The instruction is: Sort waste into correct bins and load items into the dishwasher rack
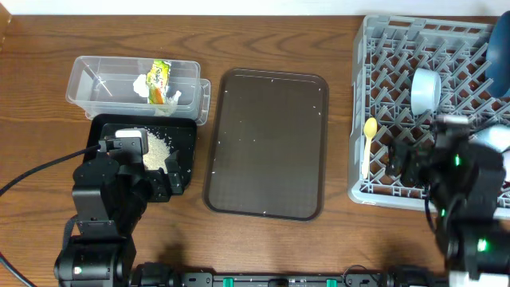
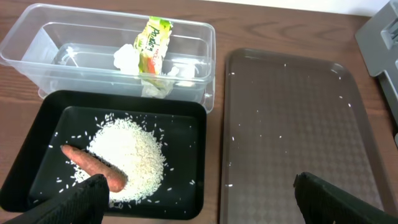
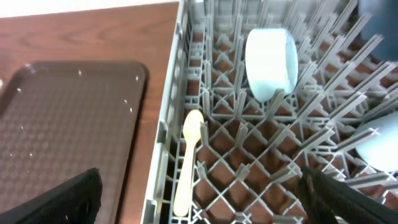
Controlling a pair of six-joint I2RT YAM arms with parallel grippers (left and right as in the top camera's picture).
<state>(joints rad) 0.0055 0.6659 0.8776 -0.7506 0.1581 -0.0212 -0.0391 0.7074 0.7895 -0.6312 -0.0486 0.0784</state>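
The clear tub holds the white tissue and the wrapper. The black tray holds the rice heap and the carrot piece. My left gripper is open and empty over the tray. The grey rack holds the small light-blue cup, the yellow spoon, the dark blue bowl and a pale bowl. My right gripper is open and empty above the rack's left front. The pink-rimmed cup is out of view.
The dark brown serving tray lies between the bins and the rack, with a few stray rice grains on it. The tub and the black tray sit close together at the left. A black cable runs off the left arm.
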